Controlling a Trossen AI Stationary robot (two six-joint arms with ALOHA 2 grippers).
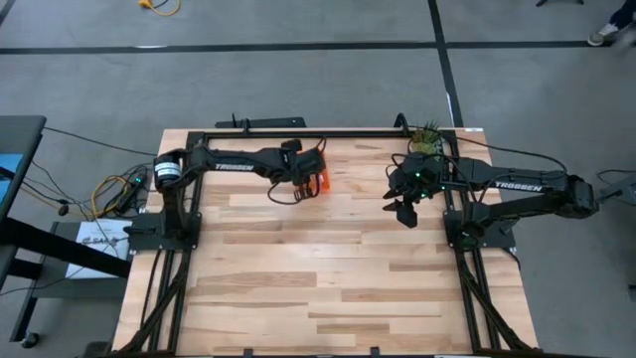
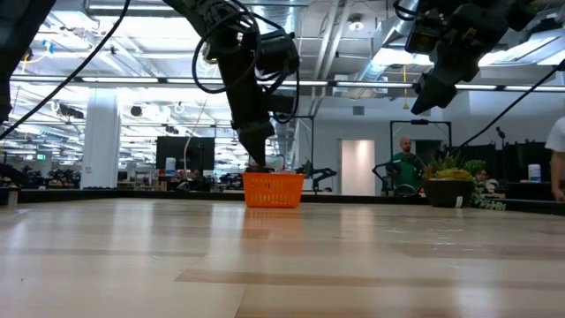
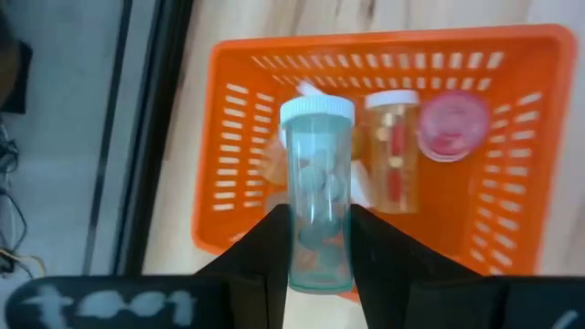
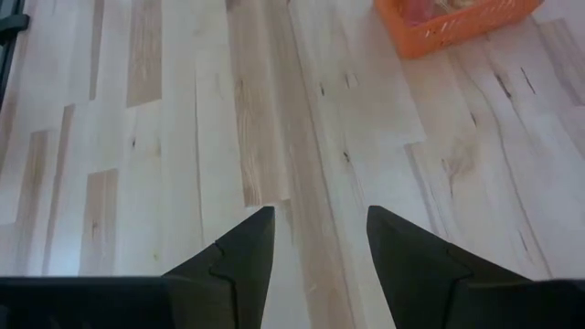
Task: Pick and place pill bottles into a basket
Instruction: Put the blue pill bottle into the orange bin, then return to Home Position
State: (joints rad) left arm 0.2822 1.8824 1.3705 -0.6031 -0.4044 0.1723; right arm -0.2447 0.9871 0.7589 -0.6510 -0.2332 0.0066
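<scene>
The orange basket stands on the table at the far middle; it also shows in the high view and the low view. My left gripper hangs over it, shut on a pale teal bottle with a white cap. Inside the basket lie a yellowish bottle and a pinkish-white one. My right gripper is open and empty, raised above the table's right part. My left gripper pinches the teal bottle's lower body between its two fingers, one on each side. The fingers come from above, pointing down, and lie along the bottle. The bottle is lifted, its white cap pointing up.
A small green potted plant stands at the far right of the table, also in the low view. Bare wooden tabletop spreads over the near half. People stand in the room beyond the table.
</scene>
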